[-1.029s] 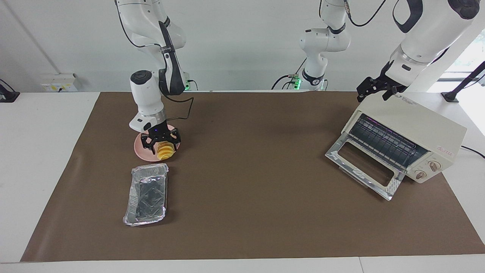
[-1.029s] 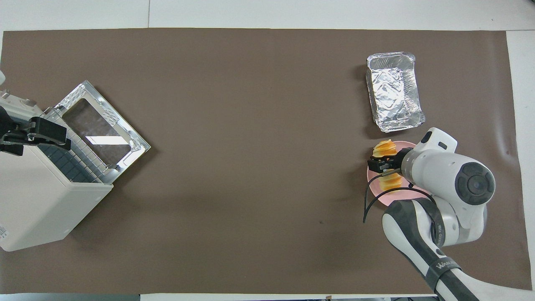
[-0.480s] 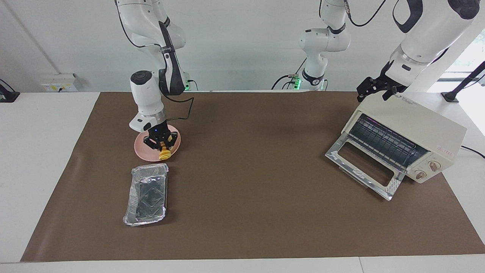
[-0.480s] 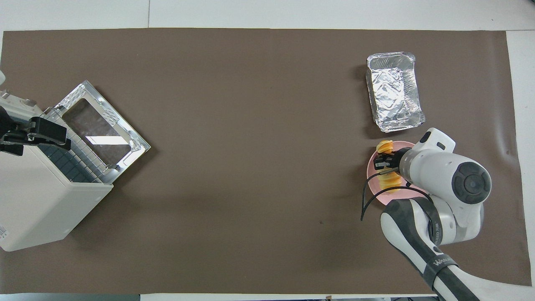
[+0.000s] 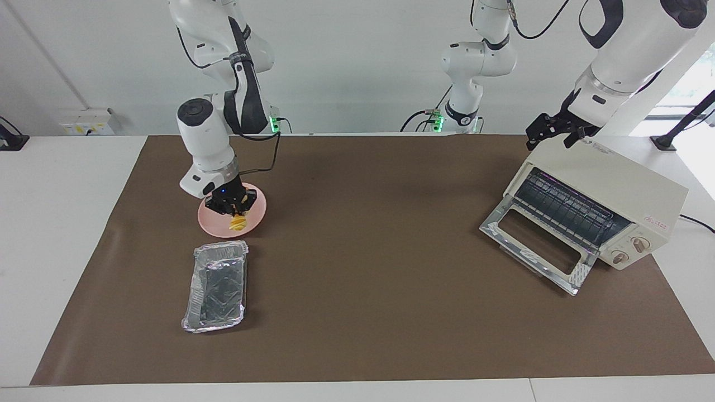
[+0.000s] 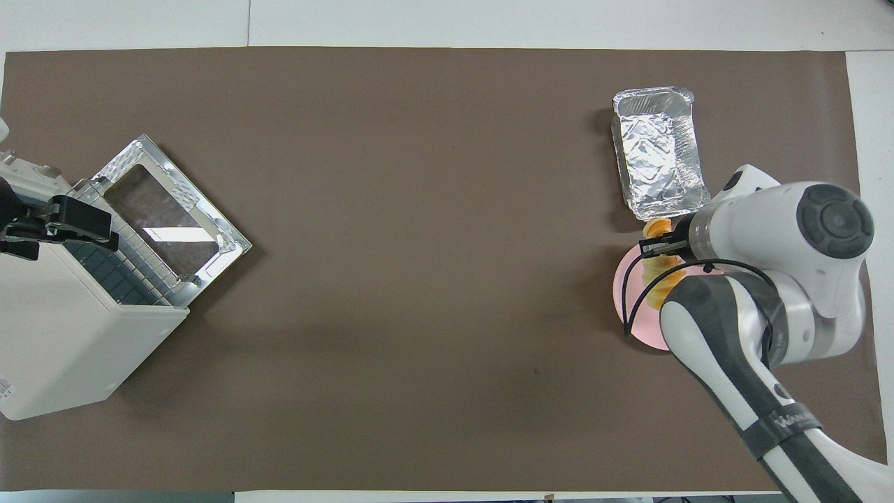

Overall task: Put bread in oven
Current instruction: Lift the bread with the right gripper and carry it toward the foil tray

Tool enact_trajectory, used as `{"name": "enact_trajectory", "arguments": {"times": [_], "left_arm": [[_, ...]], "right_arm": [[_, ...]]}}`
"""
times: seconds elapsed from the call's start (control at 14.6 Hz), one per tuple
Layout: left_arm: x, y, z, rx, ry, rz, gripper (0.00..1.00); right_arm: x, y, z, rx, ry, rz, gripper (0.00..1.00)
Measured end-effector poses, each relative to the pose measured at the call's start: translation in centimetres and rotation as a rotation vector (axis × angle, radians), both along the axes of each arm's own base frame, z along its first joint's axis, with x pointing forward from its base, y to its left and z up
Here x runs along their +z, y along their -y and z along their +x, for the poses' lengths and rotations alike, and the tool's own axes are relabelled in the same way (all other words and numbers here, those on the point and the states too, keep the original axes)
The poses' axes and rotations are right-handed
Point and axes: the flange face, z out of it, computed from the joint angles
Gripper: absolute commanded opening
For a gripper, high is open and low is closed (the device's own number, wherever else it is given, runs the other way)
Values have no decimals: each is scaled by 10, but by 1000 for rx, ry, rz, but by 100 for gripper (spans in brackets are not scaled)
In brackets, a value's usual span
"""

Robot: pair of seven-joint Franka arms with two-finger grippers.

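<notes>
The bread (image 5: 238, 224) is a small yellow-orange ridged loaf, held level over the pink plate (image 5: 211, 221). My right gripper (image 5: 230, 208) is shut on its upper part. In the overhead view the bread (image 6: 659, 281) shows under the right gripper (image 6: 661, 246), over the plate (image 6: 626, 307). The cream-white oven (image 5: 611, 187) stands at the left arm's end of the table, its glass door (image 5: 535, 245) dropped open and the wire rack showing. My left gripper (image 5: 550, 135) rests at the oven's top edge nearest the robots. It also shows in the overhead view (image 6: 66, 225) over the oven (image 6: 63, 335).
A crinkled silver foil tray (image 5: 217, 285) lies just farther from the robots than the plate; it also shows in the overhead view (image 6: 660, 161). A brown mat (image 5: 363, 251) covers the table between plate and oven. A third, idle arm stands at the robots' side.
My right gripper has closed on the bread and lifted it a little over the plate. The left arm has not moved.
</notes>
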Motion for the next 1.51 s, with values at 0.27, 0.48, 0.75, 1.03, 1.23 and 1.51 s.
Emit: {"name": "enact_trajectory", "arguments": {"times": [0.27, 0.48, 0.75, 1.03, 1.23, 1.51], "left_arm": [[0, 0, 0, 0, 0, 0, 100], [0, 0, 0, 0, 0, 0, 100], [0, 0, 0, 0, 0, 0, 100], [0, 0, 0, 0, 0, 0, 100], [0, 0, 0, 0, 0, 0, 100], [0, 0, 0, 0, 0, 0, 100]], "right_arm": [[72, 41, 35, -29, -73, 53, 0], [96, 77, 46, 17, -118, 81, 0], [121, 105, 55, 99, -124, 88, 0], [126, 116, 68, 111, -117, 88, 0], [117, 117, 80, 111, -122, 88, 0], [103, 115, 108, 113, -101, 83, 0]]}}
